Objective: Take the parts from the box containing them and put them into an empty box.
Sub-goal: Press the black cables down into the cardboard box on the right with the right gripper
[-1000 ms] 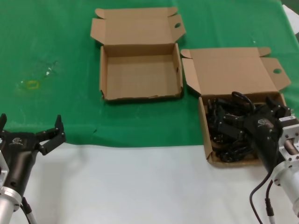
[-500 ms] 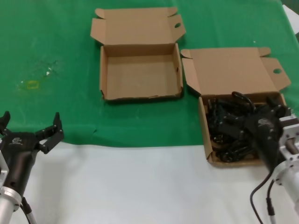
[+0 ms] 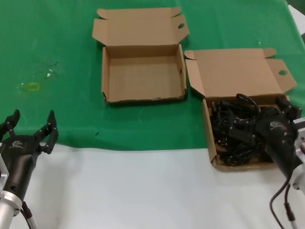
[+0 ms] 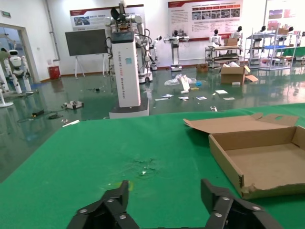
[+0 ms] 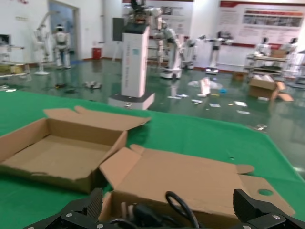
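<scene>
Black power cords (image 3: 236, 131) are lying tangled in the tall-lidded box (image 3: 238, 76), with the right hand (image 3: 276, 125) hovering spread over them. Snagged loops risk dragging several out together. The left hand (image 3: 29, 130) is closing; the empty box (image 3: 143, 76) is sitting nearby.

We note a green cloth (image 3: 57, 43) covering the far part of the work surface, its front edge meeting a bare white tabletop (image 3: 143, 191). A small yellowish mark (image 3: 32, 86) sits on the cloth at far left, with a scuffed, crinkled patch (image 3: 50, 70) just beyond it. Behind: a white pillar unit (image 4: 126, 71), a dark screen (image 4: 86, 42), wall posters (image 4: 205, 16).
</scene>
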